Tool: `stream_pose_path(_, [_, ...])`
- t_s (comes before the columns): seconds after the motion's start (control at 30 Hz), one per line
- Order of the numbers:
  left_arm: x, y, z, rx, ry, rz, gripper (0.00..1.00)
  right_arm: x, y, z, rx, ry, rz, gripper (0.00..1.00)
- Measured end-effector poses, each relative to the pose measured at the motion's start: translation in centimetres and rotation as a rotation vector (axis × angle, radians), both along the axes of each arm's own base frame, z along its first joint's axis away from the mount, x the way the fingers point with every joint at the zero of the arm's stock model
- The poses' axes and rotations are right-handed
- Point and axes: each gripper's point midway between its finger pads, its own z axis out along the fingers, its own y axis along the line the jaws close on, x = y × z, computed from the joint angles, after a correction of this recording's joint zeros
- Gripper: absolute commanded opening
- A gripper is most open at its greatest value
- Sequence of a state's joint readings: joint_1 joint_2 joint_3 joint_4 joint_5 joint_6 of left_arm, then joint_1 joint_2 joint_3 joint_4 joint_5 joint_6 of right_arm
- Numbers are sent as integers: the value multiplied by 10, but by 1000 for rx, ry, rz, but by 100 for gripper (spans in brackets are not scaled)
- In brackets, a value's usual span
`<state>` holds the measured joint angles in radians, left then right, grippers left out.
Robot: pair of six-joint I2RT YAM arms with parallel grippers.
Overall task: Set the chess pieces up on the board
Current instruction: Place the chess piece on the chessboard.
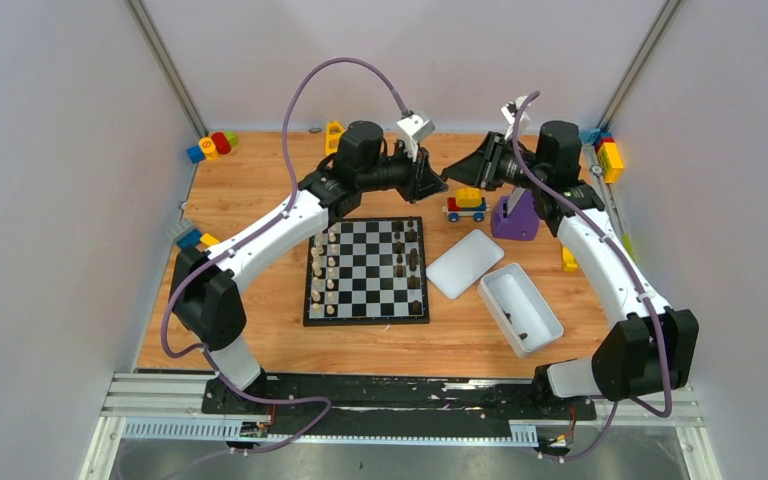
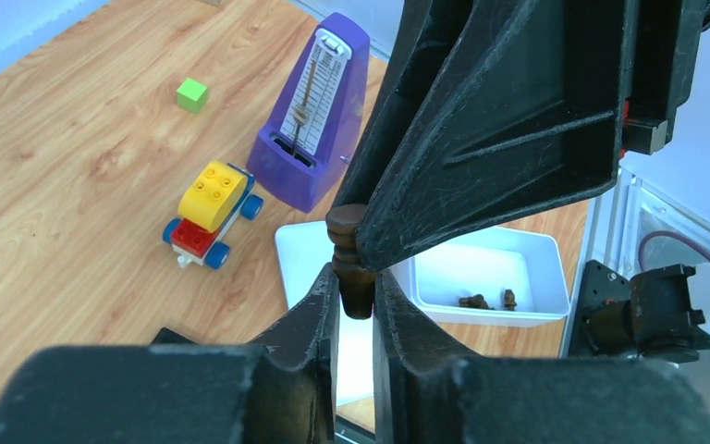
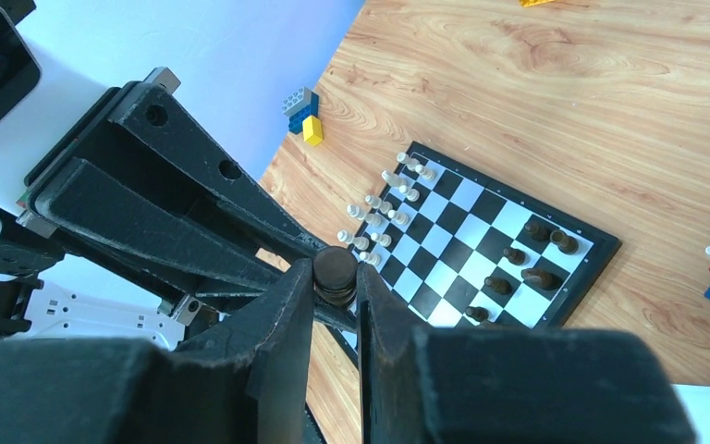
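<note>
Above the table [image 1: 260, 200], dark chess piece [image 2: 347, 242] in both arms' jaws.

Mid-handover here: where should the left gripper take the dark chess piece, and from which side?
By its plain lower stem, coming from the end opposite the right gripper. The right gripper pinches the dark chess piece just under its ringed knob, so only the stem is free. The left gripper flanks that part, fingers square across the piece's axis.
</note>
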<state>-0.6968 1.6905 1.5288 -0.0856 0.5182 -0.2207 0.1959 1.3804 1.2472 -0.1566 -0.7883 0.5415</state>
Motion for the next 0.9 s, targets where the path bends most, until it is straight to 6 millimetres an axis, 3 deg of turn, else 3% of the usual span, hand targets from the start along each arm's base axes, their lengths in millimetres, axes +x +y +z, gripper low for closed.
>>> stream_pose_path(0.1, [1, 0, -2, 4, 3, 1, 0, 0, -1, -2, 1, 1, -1, 20])
stream_pose_path(0.23, [0, 1, -6, 21, -14, -16, 0, -2, -4, -4, -2, -1, -3, 42])
stream_pose_path(0.37, [-7, 3, -18, 89, -65, -71, 0, -9, -9, -3, -16, -35, 11, 54])
stream_pose_path(0.57, [-26, 23, -42, 258, -180, -159, 0, -31, -12, 4, -36, -114, 101, 56])
stream_pose_path(0.9, [-71, 44, -37, 401, -439, -269, 0, -64, -3, -19, -13, -75, 324, 55])
